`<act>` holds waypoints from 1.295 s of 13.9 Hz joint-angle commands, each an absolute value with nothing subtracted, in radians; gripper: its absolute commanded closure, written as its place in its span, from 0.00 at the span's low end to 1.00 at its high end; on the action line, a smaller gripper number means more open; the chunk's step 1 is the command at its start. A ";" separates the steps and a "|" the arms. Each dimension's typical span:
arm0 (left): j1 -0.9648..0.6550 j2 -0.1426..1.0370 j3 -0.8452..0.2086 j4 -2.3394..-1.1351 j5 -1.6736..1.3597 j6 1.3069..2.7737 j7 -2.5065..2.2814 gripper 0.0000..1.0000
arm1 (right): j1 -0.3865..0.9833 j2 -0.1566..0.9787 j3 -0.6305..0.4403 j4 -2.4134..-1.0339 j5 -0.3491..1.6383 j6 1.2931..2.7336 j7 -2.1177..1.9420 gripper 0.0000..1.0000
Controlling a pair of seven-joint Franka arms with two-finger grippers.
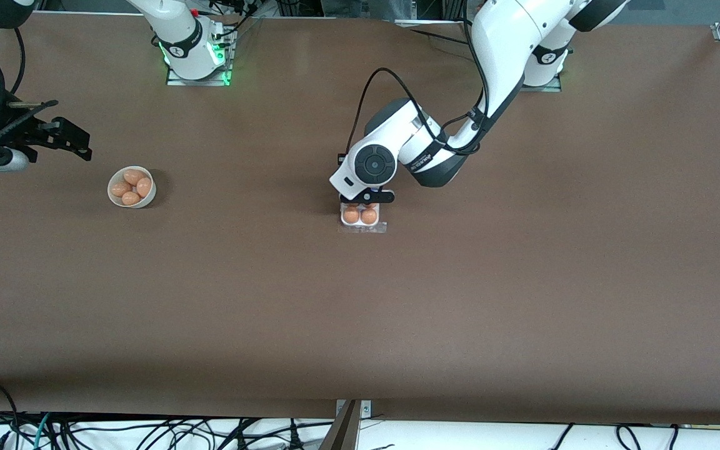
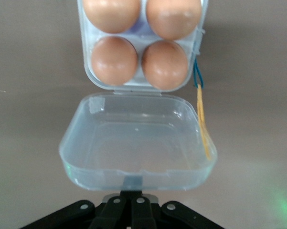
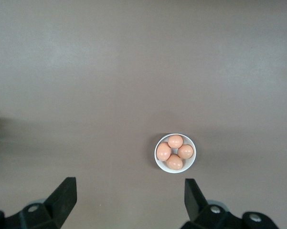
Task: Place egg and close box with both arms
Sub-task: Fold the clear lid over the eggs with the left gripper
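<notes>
Your left gripper (image 2: 129, 202), jaws pinched on the lid tab, sits over the box (image 1: 362, 215), whose 4 cells each hold an egg (image 2: 115, 60). Swing the lid (image 2: 137, 144) over gently, tray steady. Your right gripper (image 3: 129, 196) waits wide open and empty above the bowl (image 3: 175, 153), well apart from the box.

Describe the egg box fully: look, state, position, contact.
The box is a small square white tray with four cells, each holding an orange-brown egg. Its hinged clear plastic lid is open, raised off the table. The shut left gripper is at the lid's tab; whether it grips it is unclear. The box sits mid-table, under the left arm's wrist.
</notes>
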State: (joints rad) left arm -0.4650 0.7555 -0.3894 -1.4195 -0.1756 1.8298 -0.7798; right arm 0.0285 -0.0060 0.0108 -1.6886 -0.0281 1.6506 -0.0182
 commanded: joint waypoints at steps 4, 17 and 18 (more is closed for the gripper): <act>-0.479 0.769 -0.359 -1.362 -0.186 1.827 -0.792 0.99 | 0.015 0.000 0.021 -1.675 -0.029 1.634 -0.012 0.00; -0.462 0.759 -0.278 -1.272 -0.186 1.861 -0.810 0.99 | 0.012 0.000 0.011 -1.677 -0.029 1.632 -0.009 0.00; -0.454 0.756 -0.269 -1.261 -0.186 1.856 -0.810 0.99 | 0.014 0.000 0.012 -1.677 -0.029 1.632 -0.009 0.00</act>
State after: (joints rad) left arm -0.4562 0.7553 -0.2878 -1.3068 -0.1757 1.8787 -0.8007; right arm 0.0222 0.0019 0.0058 -1.6884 -0.0280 1.6499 -0.0137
